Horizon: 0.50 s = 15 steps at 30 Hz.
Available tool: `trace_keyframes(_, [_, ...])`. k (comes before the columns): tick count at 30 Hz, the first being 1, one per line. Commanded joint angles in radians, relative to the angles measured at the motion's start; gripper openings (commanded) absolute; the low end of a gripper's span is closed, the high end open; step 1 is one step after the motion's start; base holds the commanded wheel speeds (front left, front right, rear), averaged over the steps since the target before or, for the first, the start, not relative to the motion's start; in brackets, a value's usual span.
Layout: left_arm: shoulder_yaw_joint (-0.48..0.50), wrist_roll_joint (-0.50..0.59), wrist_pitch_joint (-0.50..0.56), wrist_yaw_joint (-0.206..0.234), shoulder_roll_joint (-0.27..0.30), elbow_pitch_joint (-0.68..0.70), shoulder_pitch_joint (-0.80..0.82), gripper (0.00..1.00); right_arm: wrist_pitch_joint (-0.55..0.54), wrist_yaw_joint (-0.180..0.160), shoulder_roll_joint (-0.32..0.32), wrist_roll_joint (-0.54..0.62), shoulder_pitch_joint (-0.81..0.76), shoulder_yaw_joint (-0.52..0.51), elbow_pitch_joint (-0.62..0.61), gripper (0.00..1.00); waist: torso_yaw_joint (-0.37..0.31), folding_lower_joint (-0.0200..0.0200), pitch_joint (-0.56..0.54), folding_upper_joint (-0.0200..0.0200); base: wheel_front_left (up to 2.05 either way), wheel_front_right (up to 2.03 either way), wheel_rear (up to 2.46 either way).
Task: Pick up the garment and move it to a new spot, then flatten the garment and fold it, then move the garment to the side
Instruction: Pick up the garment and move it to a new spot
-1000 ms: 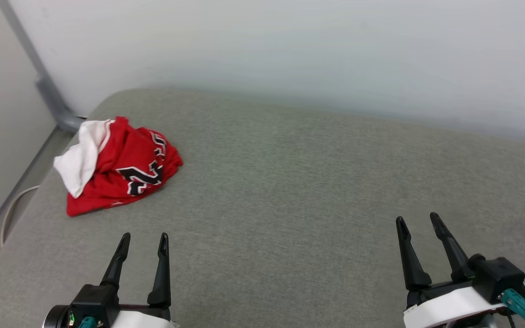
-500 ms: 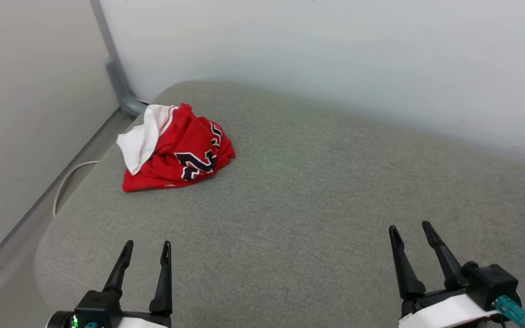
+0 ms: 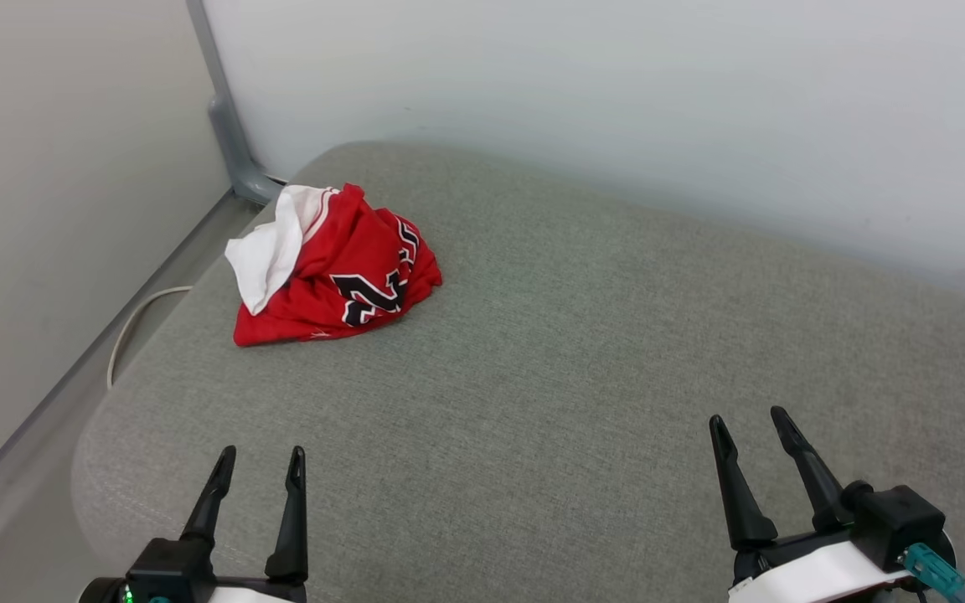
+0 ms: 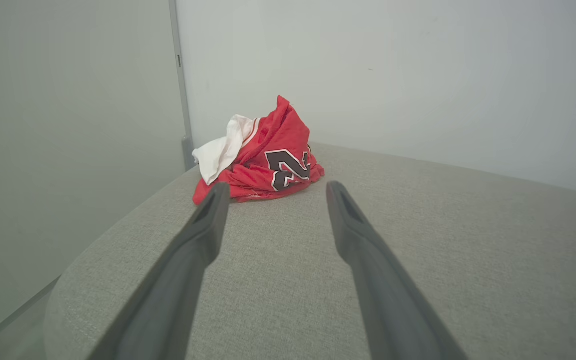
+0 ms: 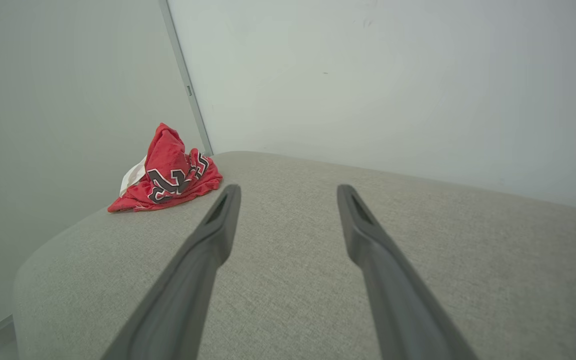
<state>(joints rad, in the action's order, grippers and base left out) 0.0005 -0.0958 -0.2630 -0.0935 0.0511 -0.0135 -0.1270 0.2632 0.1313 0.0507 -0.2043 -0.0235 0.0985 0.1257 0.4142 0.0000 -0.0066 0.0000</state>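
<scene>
Grey cushion [image 3: 583, 352] | garment [image 3: 340, 268] crumpled, red, white sleeve atop

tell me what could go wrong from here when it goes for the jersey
1. The jersey lies crumpled near the far left edge of the cushion; a clumsy reach by the left hand might push it off.
2. It is bunched, with the white sleeve over red, so a pinch may catch only one layer and lift it tangled.
3. The right hand is open but far from it, a long reach.
</scene>
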Motion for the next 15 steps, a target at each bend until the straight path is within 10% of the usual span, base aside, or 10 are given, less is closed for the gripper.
trace_keyframes(1, [0.004,-0.005,-0.003,0.004,-0.002,-0.001,0.003,1.00,0.002,-0.001,-0.001,0.007,0.003,0.000,-0.007,1.00,-0.012,0.0000,0.014,0.0000,0.00,0.00,0.00])
trace_keyframes(8, [0.039,0.011,-0.003,-0.019,0.023,-0.048,0.110,1.00,0.002,-0.001,-0.001,0.076,0.049,-0.019,-0.034,1.00,-0.060,0.0000,0.132,0.0000,0.00,0.00,0.00])
trace_keyframes(15, [0.034,-0.034,-0.003,-0.035,0.163,-0.243,0.343,1.00,0.002,-0.001,-0.001,0.125,0.110,-0.041,-0.072,1.00,-0.112,0.0000,0.282,0.0000,0.00,0.00,0.00])
